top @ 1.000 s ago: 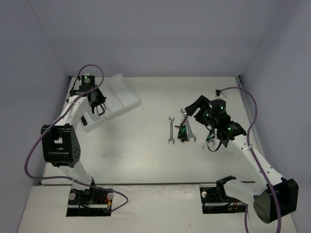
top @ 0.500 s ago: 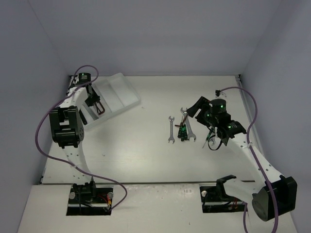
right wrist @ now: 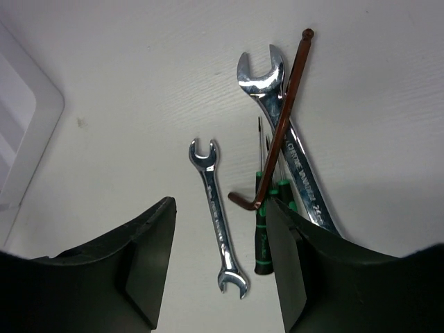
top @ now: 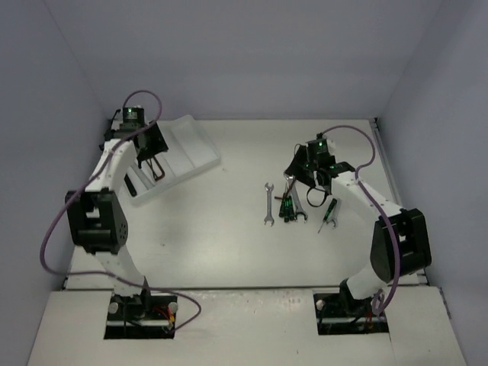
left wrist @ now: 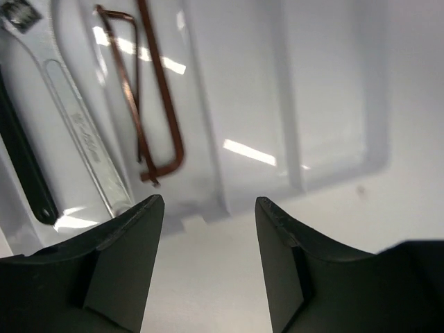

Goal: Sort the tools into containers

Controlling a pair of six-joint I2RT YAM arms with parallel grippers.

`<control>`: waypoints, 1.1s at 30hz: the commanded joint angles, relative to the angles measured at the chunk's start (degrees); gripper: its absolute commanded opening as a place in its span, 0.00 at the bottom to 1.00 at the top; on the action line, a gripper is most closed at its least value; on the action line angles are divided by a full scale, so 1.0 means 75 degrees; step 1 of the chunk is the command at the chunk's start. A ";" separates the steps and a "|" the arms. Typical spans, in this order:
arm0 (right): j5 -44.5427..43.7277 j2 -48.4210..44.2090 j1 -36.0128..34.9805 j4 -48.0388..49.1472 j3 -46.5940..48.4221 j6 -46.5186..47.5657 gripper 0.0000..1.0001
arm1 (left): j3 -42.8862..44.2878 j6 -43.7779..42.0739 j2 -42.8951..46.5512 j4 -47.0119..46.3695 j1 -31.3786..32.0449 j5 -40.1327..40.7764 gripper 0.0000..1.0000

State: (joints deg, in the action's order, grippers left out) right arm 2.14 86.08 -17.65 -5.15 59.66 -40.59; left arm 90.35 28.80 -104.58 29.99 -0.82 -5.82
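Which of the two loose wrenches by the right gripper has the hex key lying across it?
The larger wrench: the brown hex key crosses its shaft. The smaller wrench lies apart with nothing on it.

Tray (top: 200, 145) white, glossy. Inside it: tray hex keys (left wrist: 162, 76) coppery brown, tray wrench (left wrist: 78, 126) silver w/ stamped lettering, handle (left wrist: 23, 159) black. Table (top: 229, 244) off-white, walls (top: 244, 53) pale lavender-grey. On the table: small wrench (right wrist: 217, 218) bright silver, big wrench (right wrist: 304, 187) silver w/ stamped txt, loose hex key (right wrist: 282, 118) dark red-brown, screwdrivers (right wrist: 262, 232) green/black banded handles, dark shafts. Lone screwdriver (top: 329, 212) black w/ green marks. Left arm (top: 114, 160) and right arm (top: 370, 197) white w/ black joints, cables (top: 49, 236) purple. L wrist LED (top: 131, 114) and R wrist LED (top: 320, 142) green. Left gripper (left wrist: 208, 205) and right gripper (right wrist: 220, 205) matte black.
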 commanded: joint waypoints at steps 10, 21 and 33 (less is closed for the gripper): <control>-0.0789 0.2427 0.0003 -0.0543 0.1181 -0.0428 0.41 | -0.2402 -0.0389 0.4293 0.0411 0.2260 -0.1462 0.52; -0.0988 0.2788 -0.0228 -0.0545 0.1066 -0.0517 0.28 | -0.3369 -0.0335 0.5173 0.0596 0.2359 -0.1664 0.52; -0.1220 0.2661 -0.0401 -0.0555 0.0963 -0.0427 0.00 | -0.3608 -0.0291 0.5517 0.0653 0.2382 -0.1836 0.52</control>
State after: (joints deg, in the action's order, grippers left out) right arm -4.15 107.66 -20.36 -8.61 66.98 -44.28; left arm 63.09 26.17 -64.90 36.05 16.56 -18.26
